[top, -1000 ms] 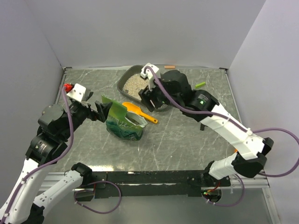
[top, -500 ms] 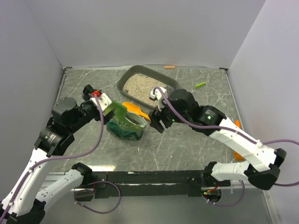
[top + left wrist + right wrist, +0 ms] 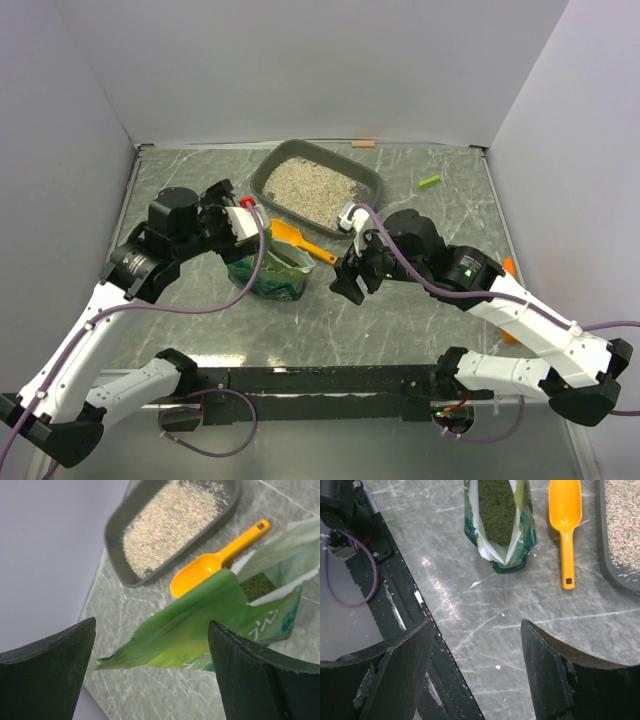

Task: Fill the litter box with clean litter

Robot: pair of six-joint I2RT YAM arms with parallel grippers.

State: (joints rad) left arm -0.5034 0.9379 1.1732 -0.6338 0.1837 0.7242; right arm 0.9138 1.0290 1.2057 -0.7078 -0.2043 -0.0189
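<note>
The dark-grey litter box (image 3: 264,176) stands at the back of the table, its floor covered with beige clean litter (image 3: 312,184). It also shows in the left wrist view (image 3: 114,540) with the litter (image 3: 170,527), and at the right edge of the right wrist view (image 3: 609,565). An open green bag (image 3: 270,272) stands in front of it. An orange scoop (image 3: 300,240) lies between bag and box. My left gripper (image 3: 250,235) is open just above the bag's raised flap (image 3: 195,622). My right gripper (image 3: 350,282) is open and empty over bare table right of the bag (image 3: 500,525).
A small green piece (image 3: 429,181) lies at the back right. An orange object (image 3: 508,266) sits partly hidden behind the right arm. A small orange strip (image 3: 363,144) lies at the back wall. The black front rail (image 3: 395,605) runs below the right gripper.
The left gripper has turned and shifted slightly right, staying at the bag's flap. The right gripper has drawn back from the litter box toward the front, past the scoop.
</note>
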